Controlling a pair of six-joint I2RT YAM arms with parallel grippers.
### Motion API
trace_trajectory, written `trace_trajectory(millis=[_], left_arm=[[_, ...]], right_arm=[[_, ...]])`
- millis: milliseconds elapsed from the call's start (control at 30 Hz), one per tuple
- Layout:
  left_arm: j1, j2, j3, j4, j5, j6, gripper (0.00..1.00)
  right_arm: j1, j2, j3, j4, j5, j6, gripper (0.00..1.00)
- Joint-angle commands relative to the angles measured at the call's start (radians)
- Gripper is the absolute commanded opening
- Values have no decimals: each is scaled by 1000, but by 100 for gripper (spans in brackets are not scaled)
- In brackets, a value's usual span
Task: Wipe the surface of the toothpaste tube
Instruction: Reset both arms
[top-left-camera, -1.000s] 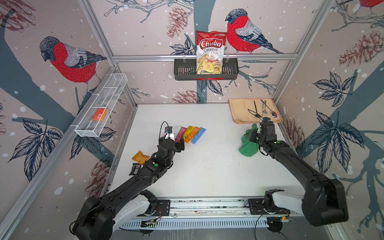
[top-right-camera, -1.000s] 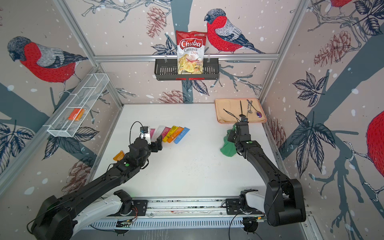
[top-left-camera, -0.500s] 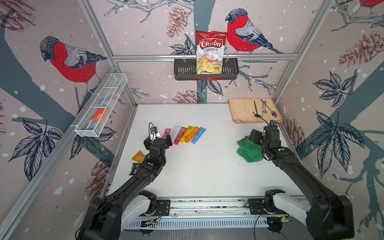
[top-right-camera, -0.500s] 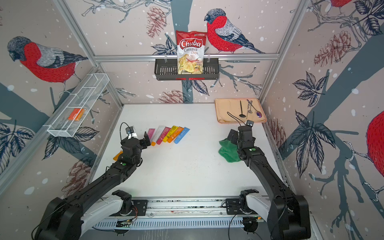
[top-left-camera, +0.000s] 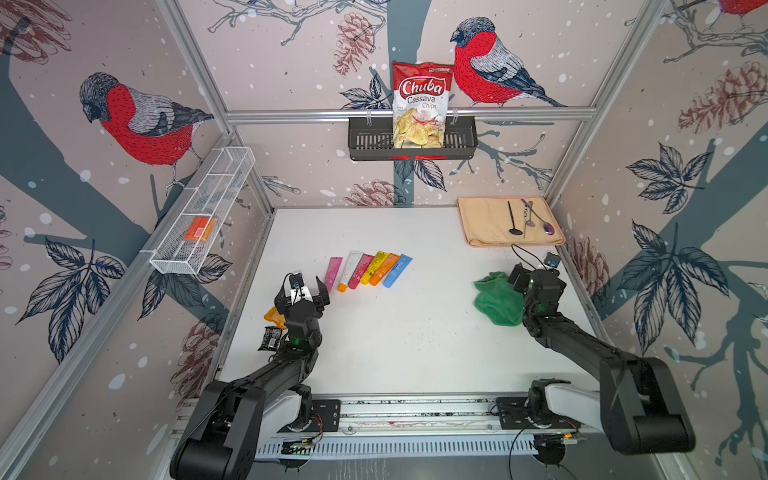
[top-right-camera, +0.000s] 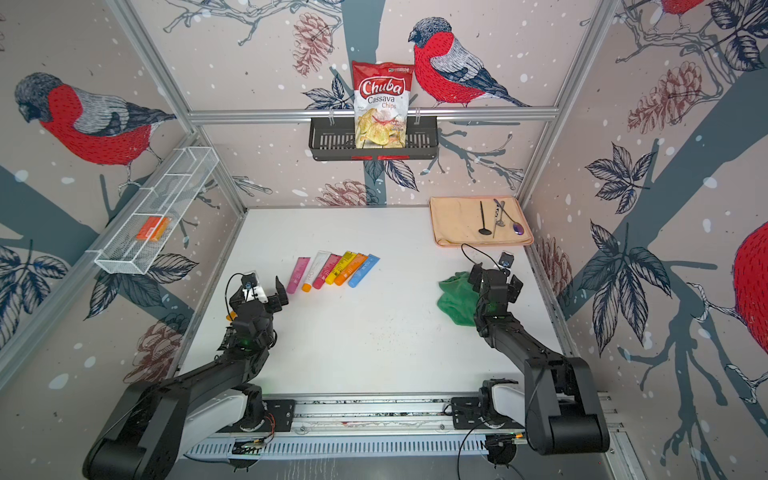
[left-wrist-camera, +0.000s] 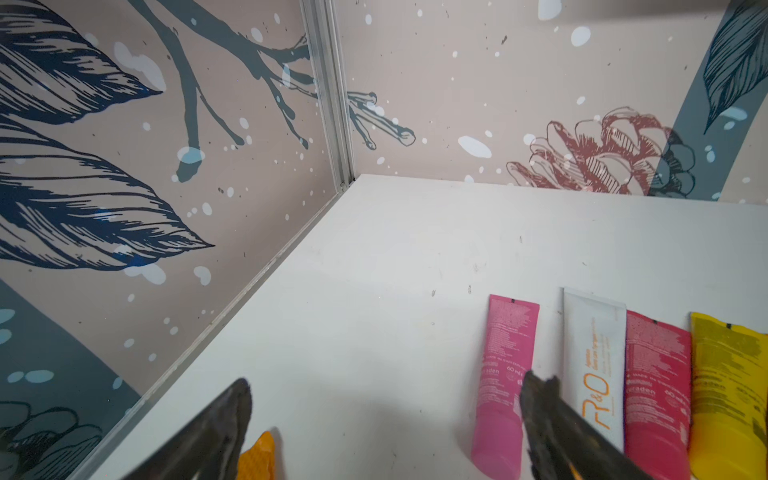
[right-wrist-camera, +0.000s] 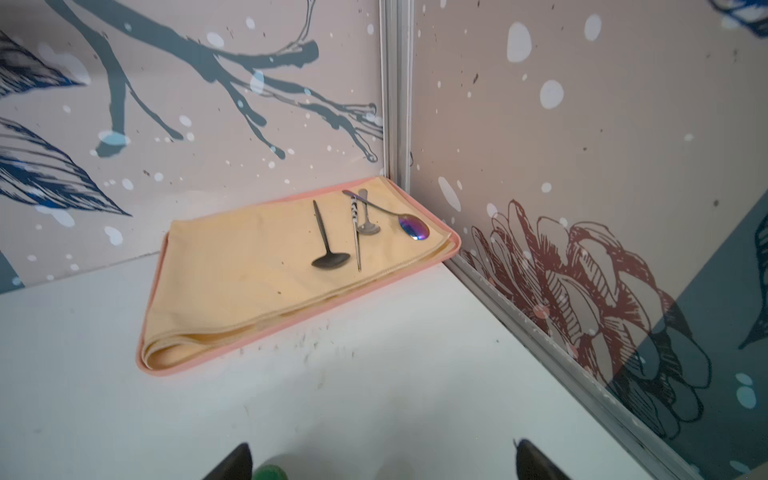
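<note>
Toothpaste tubes (top-left-camera: 370, 270) lie in a neat row near the middle of the white table (top-left-camera: 395, 340), side by side and close together. There are six: pink, white, red, yellow, orange and blue. Each one is flat and smooth, with small writing on it, and the caps point toward the robot. I cannot tell which one is to be wiped. No dirt shows on them from here.

The left gripper (top-left-camera: 303, 296) hangs just beside the pink tube (left-wrist-camera: 505, 374). Its fingers are wide apart and hold nothing. The right gripper (top-left-camera: 538, 282) is just beside the green cloth (top-left-camera: 496, 301), well apart from the tubes. Its fingers are wide apart too and hold nothing. The cloth lies in a loose heap on the table.

I think wiping needs both arms. The right one should pinch a thick bunch of cloth so it does not slip out. The left one should hold one tube by its flat end, gently, so no paste squirts. Then the cloth should rub along the whole tube, not just one spot.
</note>
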Motion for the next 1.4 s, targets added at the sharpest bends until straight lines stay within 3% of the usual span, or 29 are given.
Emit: trace_trajectory(millis=[0, 233, 400, 567, 633, 800, 900, 1000, 1100, 1167, 1367], left_arm=[[20, 74, -41, 289, 121, -17, 98], [36, 145, -40, 396, 208, 31, 98], [36, 187, -9, 402, 239, 81, 98], [36, 216, 57, 308, 291, 112, 98], [40, 273, 84, 294, 304, 143, 98], [90, 472, 26, 645, 279, 84, 98], [90, 417, 75, 459, 266, 71, 96], [90, 449, 77, 513, 238, 69, 98], [89, 434, 131, 385, 213, 56, 97], [90, 442, 116, 427, 220, 60, 98], [86, 442, 119, 420, 229, 66, 98]], right_arm=[[-12, 48, -58, 303, -68, -36, 100], [-15, 47, -301, 785, -58, -55, 100], [-17, 176, -268, 847, -99, -74, 100], [-17, 313, -307, 1066, -103, -83, 100], [-12, 310, -304, 1051, -109, -88, 100], [-10, 302, -269, 973, -87, -84, 100], [-11, 300, -248, 935, 2, -48, 100], [-8, 301, -234, 906, -6, -56, 100], [3, 304, -184, 820, -8, -72, 100], [15, 307, -159, 773, 19, -76, 100], [45, 317, -184, 843, 52, -106, 100]])
